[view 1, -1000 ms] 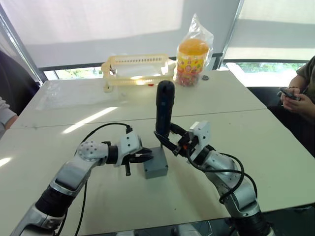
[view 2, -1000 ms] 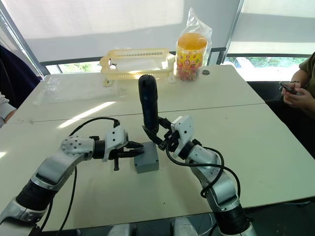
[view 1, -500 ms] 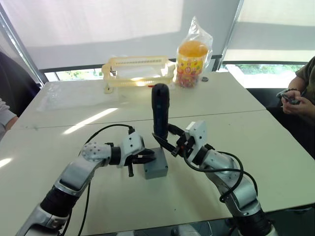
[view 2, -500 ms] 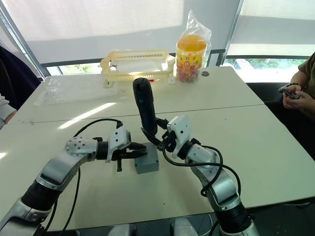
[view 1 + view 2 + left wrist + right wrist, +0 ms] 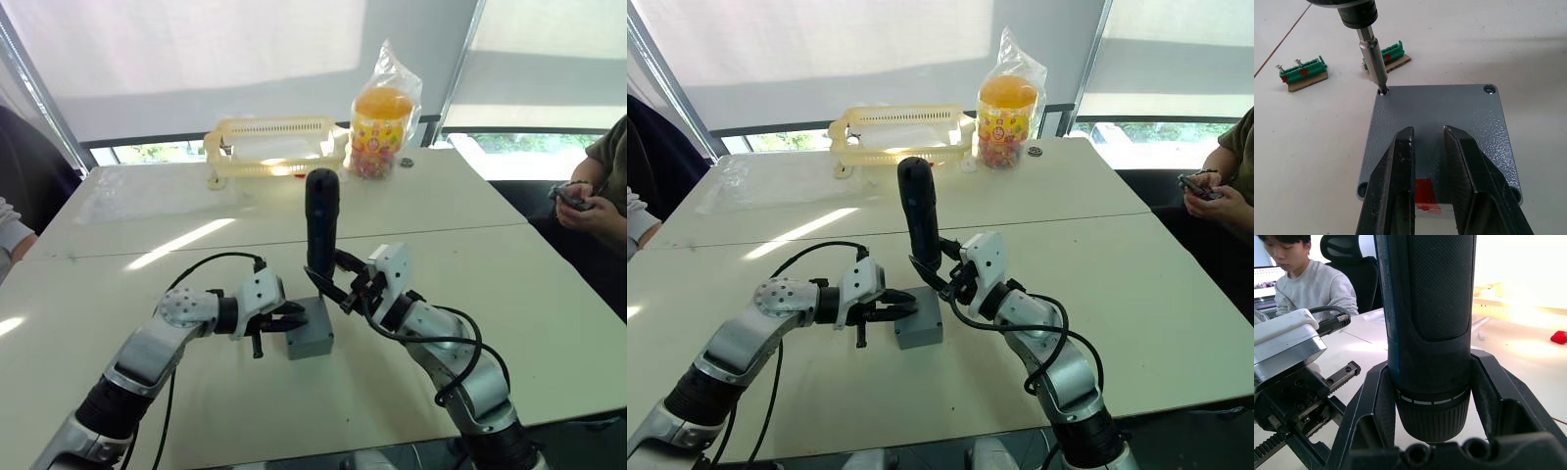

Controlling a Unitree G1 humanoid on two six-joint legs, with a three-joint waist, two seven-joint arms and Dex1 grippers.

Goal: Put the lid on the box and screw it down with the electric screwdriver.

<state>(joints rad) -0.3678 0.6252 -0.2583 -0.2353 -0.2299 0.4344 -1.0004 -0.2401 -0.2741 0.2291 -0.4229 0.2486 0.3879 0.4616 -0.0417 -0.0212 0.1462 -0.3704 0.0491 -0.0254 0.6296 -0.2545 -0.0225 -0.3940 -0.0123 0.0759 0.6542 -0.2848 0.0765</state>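
On the box (image 5: 310,334), lid (image 5: 1437,127); electric screwdriver (image 5: 321,223) gripped by right gripper (image 5: 343,284); left gripper (image 5: 1429,147) narrow.

At frame centre the box (image 5: 311,334) sits on the table (image 5: 549,294), the lid (image 5: 1437,122) on top of it. The electric screwdriver (image 5: 321,220) stands above — its bit in the lid's corner hole. Left gripper (image 5: 290,320) lies left of the box, right gripper (image 5: 335,279) right. Upper centre — a tray (image 5: 274,142), a bagged jar (image 5: 380,122) to its right.
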